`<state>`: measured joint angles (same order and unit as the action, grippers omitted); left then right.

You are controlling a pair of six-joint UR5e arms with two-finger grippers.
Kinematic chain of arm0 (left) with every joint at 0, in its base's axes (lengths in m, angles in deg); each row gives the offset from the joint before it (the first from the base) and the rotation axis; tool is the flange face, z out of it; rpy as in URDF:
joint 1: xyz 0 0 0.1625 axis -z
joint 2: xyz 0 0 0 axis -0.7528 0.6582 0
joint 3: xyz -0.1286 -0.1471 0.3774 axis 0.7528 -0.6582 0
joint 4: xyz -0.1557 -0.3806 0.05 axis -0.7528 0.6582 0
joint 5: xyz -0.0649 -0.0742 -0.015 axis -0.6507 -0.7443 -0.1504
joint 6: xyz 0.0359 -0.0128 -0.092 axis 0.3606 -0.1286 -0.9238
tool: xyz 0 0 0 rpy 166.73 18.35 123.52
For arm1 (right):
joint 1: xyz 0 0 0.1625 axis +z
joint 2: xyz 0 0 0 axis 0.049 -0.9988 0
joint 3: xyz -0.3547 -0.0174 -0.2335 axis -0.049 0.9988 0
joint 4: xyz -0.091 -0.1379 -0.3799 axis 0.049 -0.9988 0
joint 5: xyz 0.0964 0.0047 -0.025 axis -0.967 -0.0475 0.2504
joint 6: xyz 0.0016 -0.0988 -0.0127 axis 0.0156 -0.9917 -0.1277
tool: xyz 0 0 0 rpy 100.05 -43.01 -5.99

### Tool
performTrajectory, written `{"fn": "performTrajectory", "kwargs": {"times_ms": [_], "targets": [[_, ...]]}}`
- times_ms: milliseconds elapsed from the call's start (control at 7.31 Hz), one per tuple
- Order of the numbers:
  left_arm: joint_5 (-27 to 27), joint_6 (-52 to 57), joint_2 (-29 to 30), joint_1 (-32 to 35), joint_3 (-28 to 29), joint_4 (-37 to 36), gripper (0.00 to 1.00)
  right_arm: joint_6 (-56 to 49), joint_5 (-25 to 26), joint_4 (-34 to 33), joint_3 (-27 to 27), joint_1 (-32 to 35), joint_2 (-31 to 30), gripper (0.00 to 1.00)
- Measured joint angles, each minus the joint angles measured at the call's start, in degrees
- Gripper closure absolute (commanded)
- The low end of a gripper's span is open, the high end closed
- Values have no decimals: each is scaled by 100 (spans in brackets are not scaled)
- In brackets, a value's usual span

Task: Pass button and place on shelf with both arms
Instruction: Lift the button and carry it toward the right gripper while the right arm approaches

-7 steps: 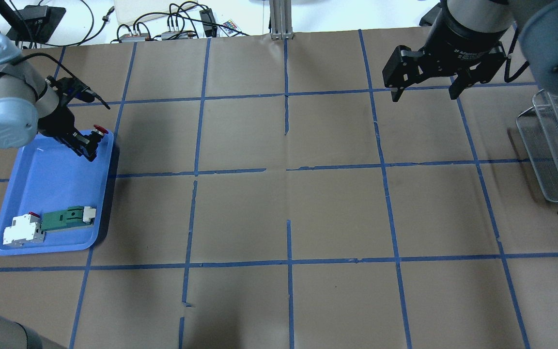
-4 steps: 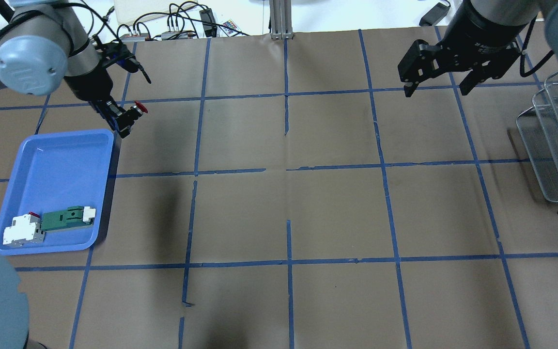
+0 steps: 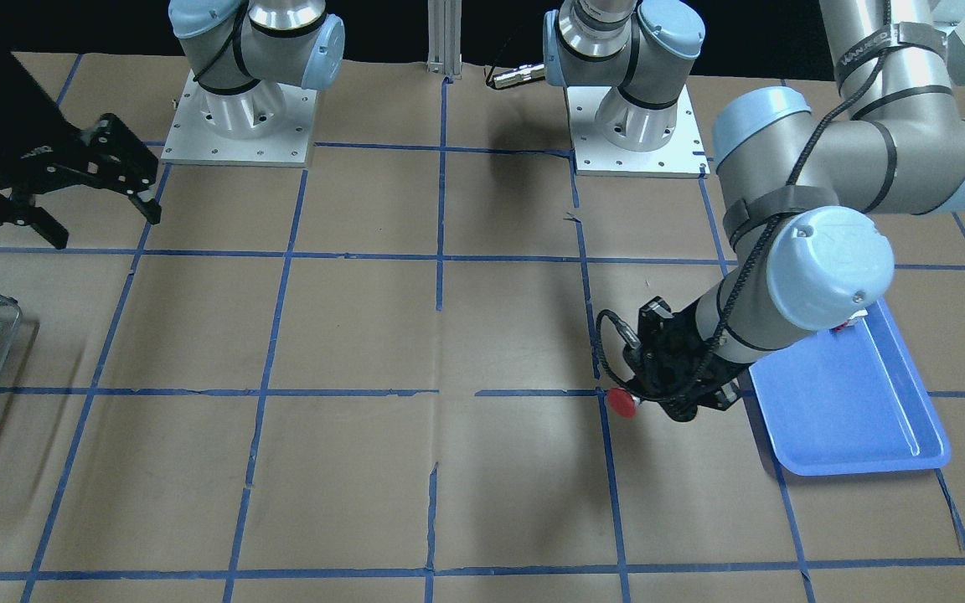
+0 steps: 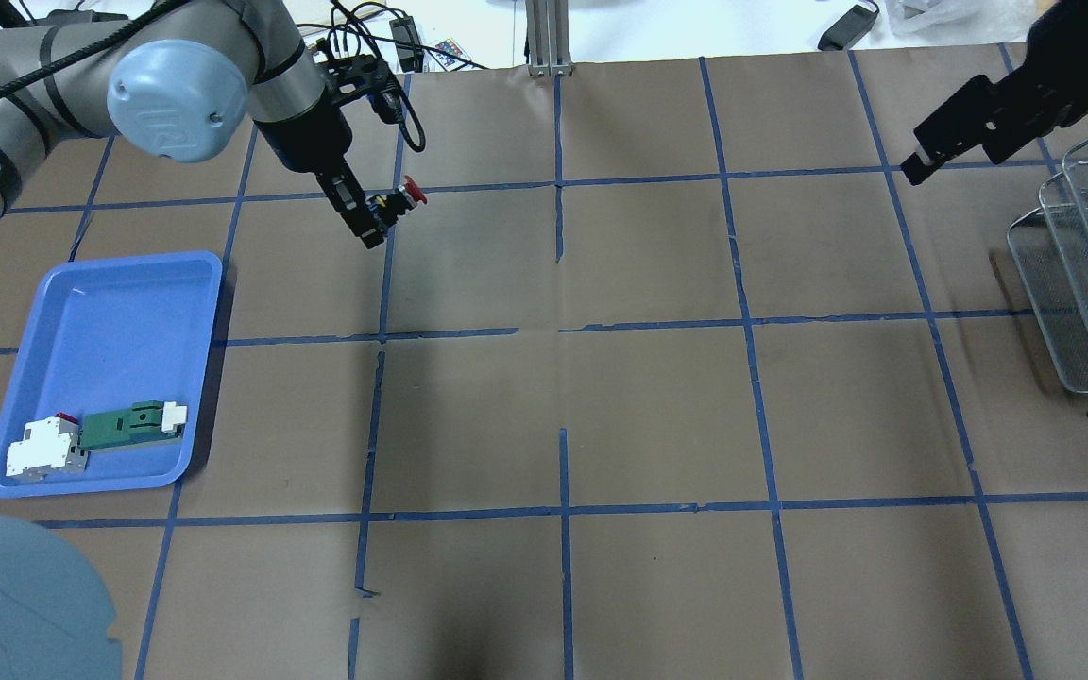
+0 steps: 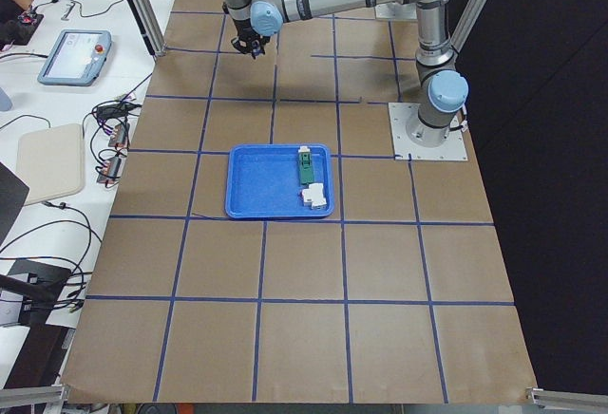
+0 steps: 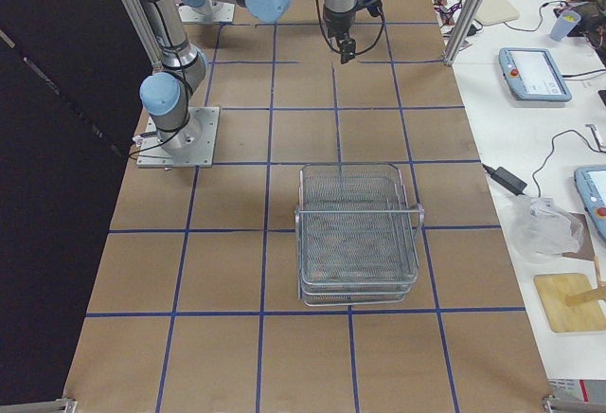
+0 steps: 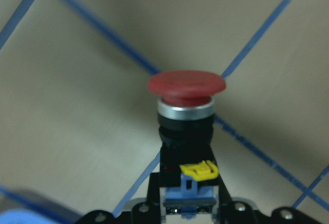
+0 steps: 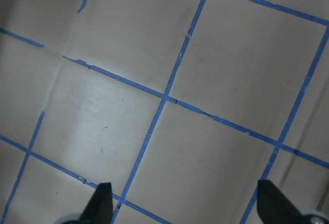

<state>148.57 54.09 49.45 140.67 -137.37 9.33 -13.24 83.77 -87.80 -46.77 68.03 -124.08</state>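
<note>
Left gripper (image 4: pixel 380 213) clamps button (image 4: pixel 403 197), clear of blue tray (image 4: pixel 110 340) holding white-and-red block (image 4: pixel 42 447) and green board (image 4: pixel 127 426). Right gripper (image 3: pixel 101 222) spread wide. Shelf (image 4: pixel 1059 312) edge-cropped overhead.

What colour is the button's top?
Red; the button shows best in the left wrist view.

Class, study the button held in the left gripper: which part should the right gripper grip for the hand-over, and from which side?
Grip the button on its black neck just behind the red cap. The left gripper clamps the blue base, so the cap end juts free toward the robot's right. The open right gripper should probably come from there, straddling the neck.
</note>
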Motion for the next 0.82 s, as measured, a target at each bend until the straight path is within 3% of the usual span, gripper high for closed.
{"fn": "performTrajectory", "kwargs": {"times_ms": [274,547,821], "targets": [[-659,637,8,366,122,-233,100,-1794,-191,503,-31,-54,-59,0],[-1016,773,68,767,144,-778,100,-2787,-335,855,-82,62,-147,0],[-1323,793,139,1000,143,-1226,100,-3599,-852,1036,-106,296,-319,0]]}}
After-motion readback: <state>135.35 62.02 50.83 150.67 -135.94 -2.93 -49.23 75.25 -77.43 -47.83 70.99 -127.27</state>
